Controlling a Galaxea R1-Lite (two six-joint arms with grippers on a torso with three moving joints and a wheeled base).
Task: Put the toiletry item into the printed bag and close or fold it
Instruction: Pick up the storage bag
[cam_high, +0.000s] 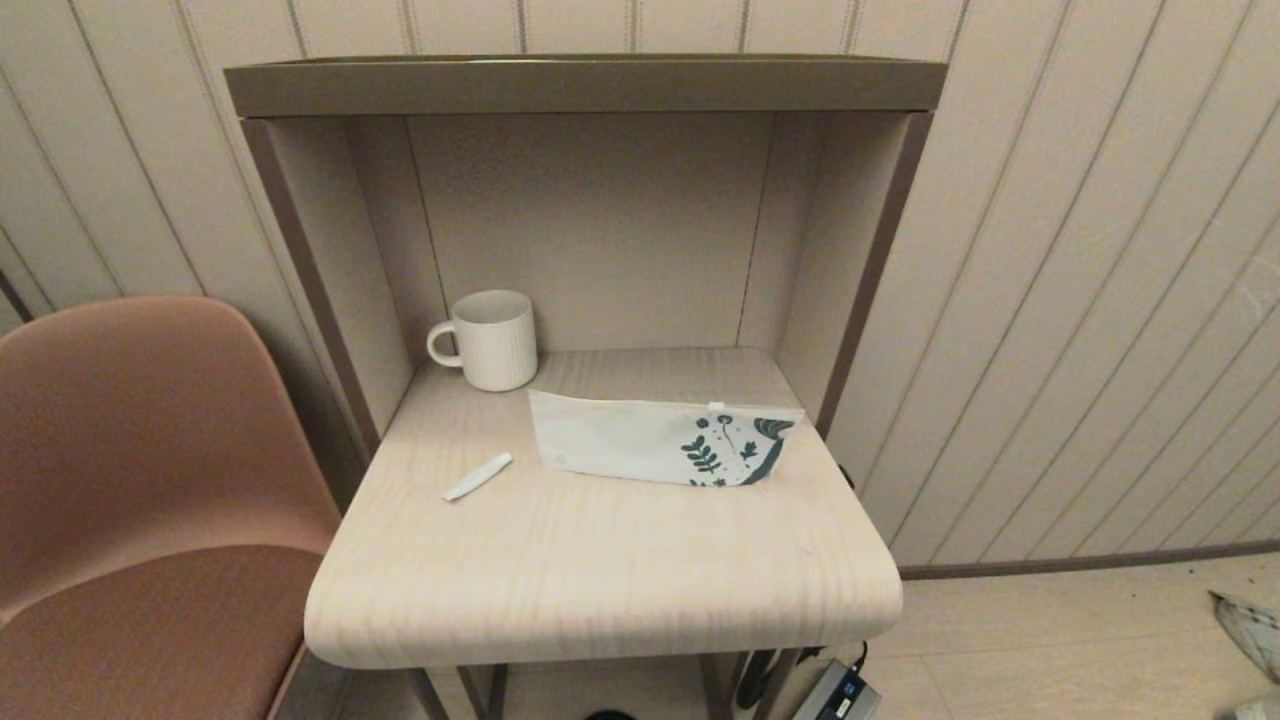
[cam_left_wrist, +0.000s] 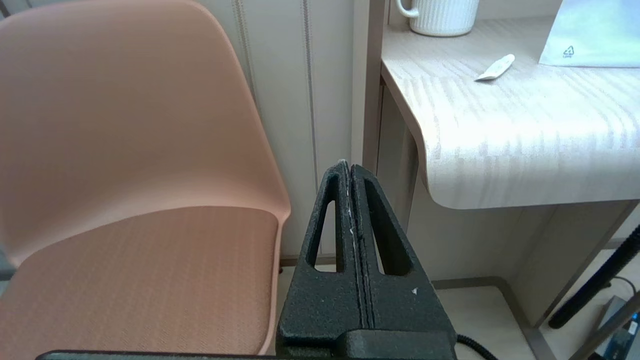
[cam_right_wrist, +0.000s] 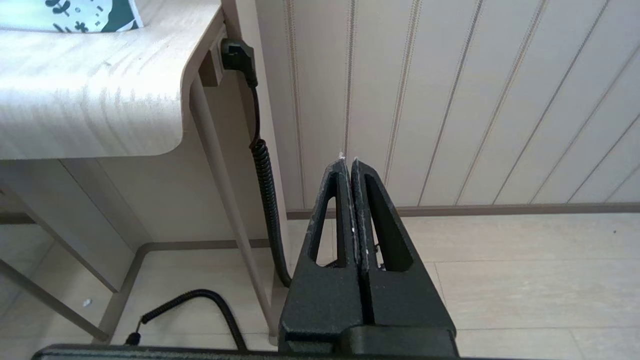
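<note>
I see L gripper (cam_left_wrist: 350, 167) and R gripper (cam_right_wrist: 348, 162) both clamped empty, low beside desk. Slim white tube (cam_high: 477, 476) lies just left of leaf-printed translucent zip pouch (cam_high: 640, 440).

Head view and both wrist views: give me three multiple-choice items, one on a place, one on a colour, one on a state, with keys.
1. Where is the small white tube?
A. inside the mug
B. on the tabletop, left of the printed bag
C. on the chair

2. What colour is the chair?
A. salmon pink
B. black
C. green

3. How are the two grippers?
A. both open
B. both shut, empty
C. one holding the bag

Key: 1 B, it lies bare beside the printed bag; 2 A; 3 B, left gripper and right gripper show fingers pressed together below table level.
</note>
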